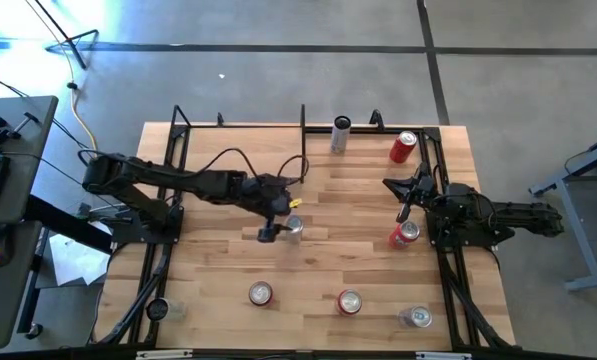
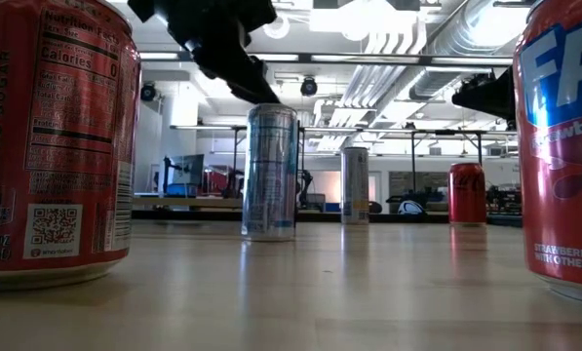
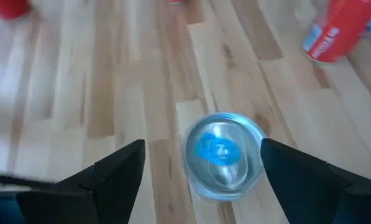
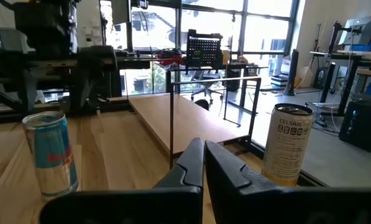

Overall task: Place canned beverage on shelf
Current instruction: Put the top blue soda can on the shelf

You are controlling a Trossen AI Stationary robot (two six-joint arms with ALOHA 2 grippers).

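A silver-and-blue canned beverage (image 3: 224,155) stands upright on its base on the planked tabletop, near the middle (image 1: 294,228). My left gripper (image 3: 202,147) is open just above it, slanting down from the table's left, one finger on either side of the can's top, apart from it. In the low view its dark fingers (image 2: 234,49) hang over the can (image 2: 271,173). The shelf (image 4: 182,121), a pale board between thin black uprights, sits at the table's far edge (image 1: 243,145). My right gripper (image 4: 204,154) is shut, level, at the table's right (image 1: 406,200).
A white Celsius can (image 4: 286,144) stands just right of the shelf (image 1: 340,135). Red cans stand at the far right (image 1: 403,147), beside my right arm (image 1: 405,234) and near the front edge (image 1: 261,293) (image 1: 349,301), with a silver can (image 1: 416,317).
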